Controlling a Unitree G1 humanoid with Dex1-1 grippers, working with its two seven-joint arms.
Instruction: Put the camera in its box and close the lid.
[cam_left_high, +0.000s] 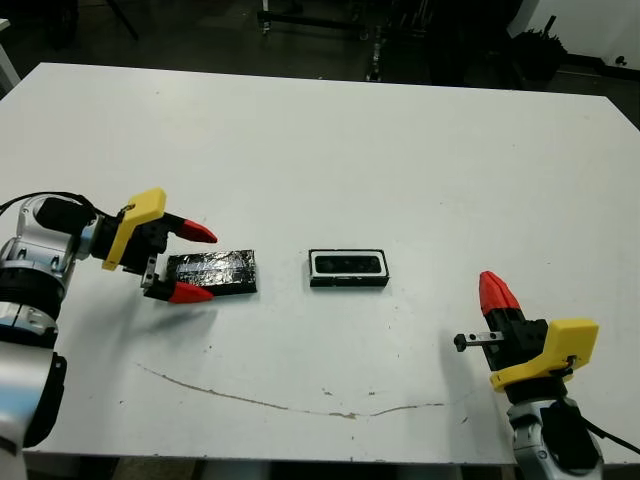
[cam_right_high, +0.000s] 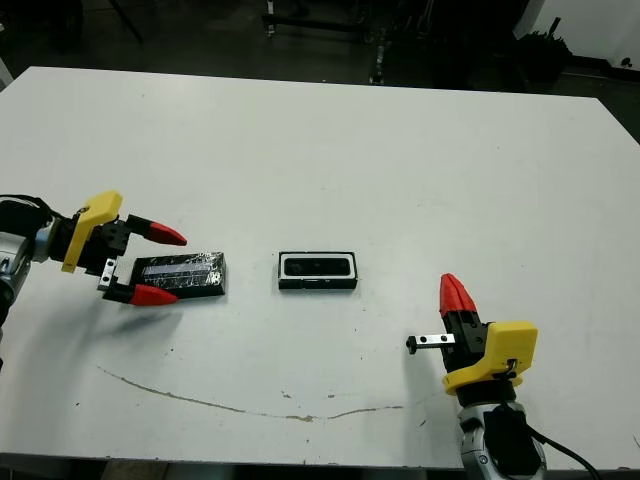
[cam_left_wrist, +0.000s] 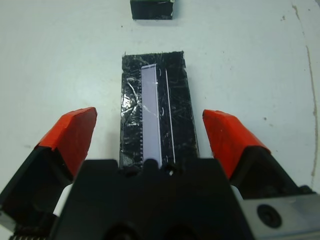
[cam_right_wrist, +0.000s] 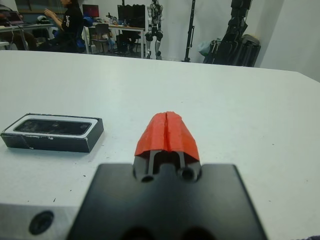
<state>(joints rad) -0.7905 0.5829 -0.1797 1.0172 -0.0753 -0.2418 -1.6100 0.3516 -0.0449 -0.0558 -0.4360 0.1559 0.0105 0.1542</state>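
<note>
The lid, a black slab with a shiny top, lies flat on the white table left of centre. My left gripper is open around the lid's left end, one red finger on each side with a gap to the lid. To the right of the lid sits the box, uncovered, and the camera lies inside its white lining. At the table's front right my right gripper is shut on nothing, pointing past the box and the camera.
A thin dark scratch runs along the table near its front edge. Beyond the table's far edge are chairs, stands and a seated person.
</note>
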